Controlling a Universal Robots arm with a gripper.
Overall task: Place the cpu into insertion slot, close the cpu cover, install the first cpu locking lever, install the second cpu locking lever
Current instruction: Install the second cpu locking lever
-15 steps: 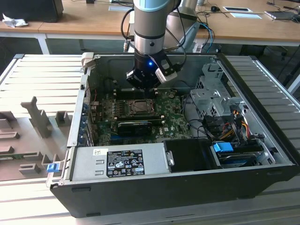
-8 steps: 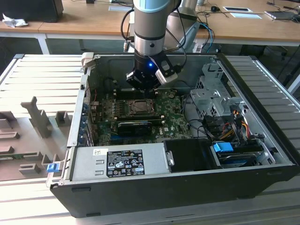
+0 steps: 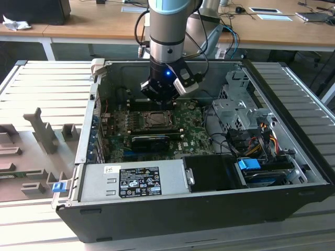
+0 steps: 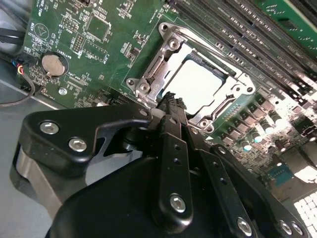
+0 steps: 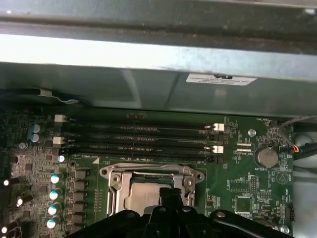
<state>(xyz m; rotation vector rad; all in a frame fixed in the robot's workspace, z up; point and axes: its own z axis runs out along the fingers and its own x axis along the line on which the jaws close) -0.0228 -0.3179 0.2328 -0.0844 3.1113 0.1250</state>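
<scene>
In the exterior view the arm reaches down into an open computer case (image 3: 293, 172), and its gripper (image 3: 159, 99) hangs just above the socket area of the green circuit board (image 3: 193, 128). In the second wrist view the gripper (image 4: 171, 101) has its black fingers (image 4: 173, 144) drawn together with no gap between the tips and nothing held between them, so the jaws are closed and empty. Their tips sit at the near edge of the insertion slot (image 4: 148, 74), over its metal rim. The cpu (image 4: 198, 84) lies flat inside that slot, its pale metal face turned up and bright with glare, just beyond the fingertips and apart from them. The cpu cover (image 4: 229, 79) lies down over the slot, framing the chip through its square cut-out. In the first wrist view the same chip (image 5: 141, 196) shows inside the cover's frame (image 5: 151, 172), with the gripper (image 5: 171, 194) overlapping its near edge. Beyond the slot run long black memory connectors (image 5: 138, 139), and a round coin battery (image 5: 266, 157) sits on the board to one side.
</scene>
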